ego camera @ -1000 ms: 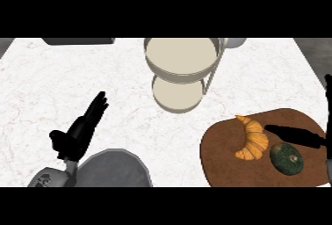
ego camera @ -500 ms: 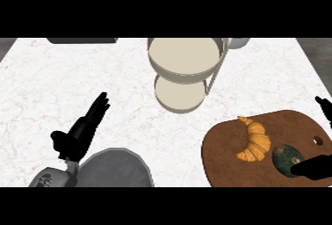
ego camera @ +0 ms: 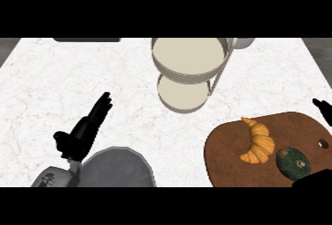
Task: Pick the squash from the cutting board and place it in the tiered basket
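Since the right robot hand (ego camera: 318, 179) shows only at the lower right edge: its fingers cannot be told.
Squash (ego camera: 294, 163): on the cutting board (ego camera: 227, 149), just up-left of that hand, long axis slanting.
Left robot hand (ego camera: 84, 132): resting released, well apart.
Tiered basket (ego camera: 188, 66): far up-left.

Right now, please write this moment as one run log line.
dark green squash: on brown cutting board, beside croissant | right hand: near squash, grasp unclear | left hand: open, resting
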Robot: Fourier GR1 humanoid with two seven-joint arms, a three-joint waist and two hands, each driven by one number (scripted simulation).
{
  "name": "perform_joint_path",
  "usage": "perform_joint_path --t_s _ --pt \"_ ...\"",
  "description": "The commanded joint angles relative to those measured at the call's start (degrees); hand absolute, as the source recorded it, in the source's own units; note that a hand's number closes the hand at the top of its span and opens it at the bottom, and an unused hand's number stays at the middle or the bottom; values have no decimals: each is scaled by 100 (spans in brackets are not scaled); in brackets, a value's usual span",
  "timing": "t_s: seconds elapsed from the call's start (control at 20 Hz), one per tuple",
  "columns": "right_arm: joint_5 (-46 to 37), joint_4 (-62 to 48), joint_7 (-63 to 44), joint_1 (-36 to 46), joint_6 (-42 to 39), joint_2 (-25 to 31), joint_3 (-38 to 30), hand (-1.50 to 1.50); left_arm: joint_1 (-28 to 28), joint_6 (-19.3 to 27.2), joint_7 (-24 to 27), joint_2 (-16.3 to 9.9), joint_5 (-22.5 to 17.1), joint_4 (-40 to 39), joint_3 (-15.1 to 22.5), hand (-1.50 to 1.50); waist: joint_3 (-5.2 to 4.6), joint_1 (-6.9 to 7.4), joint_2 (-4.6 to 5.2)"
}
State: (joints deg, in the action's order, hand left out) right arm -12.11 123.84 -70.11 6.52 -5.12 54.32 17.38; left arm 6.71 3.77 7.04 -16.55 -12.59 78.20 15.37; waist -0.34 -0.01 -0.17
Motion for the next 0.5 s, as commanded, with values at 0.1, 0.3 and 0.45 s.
perform_joint_path --t_s 0.1,0.3,0.45 --pt "-308 -287 -1508 207 -319 72 70 -150 88 145 -182 99 176 136 110 0 9 63 21" --pt "-477 -623 -1511 -142 -195 -222 298 -150 42 -161 -123 -90 -94 107 -140 0 7 73 22" --pt "-404 -486 -1512 -273 -279 -345 245 -150 239 151 -213 223 87 -69 -57 0 14 -21 20"
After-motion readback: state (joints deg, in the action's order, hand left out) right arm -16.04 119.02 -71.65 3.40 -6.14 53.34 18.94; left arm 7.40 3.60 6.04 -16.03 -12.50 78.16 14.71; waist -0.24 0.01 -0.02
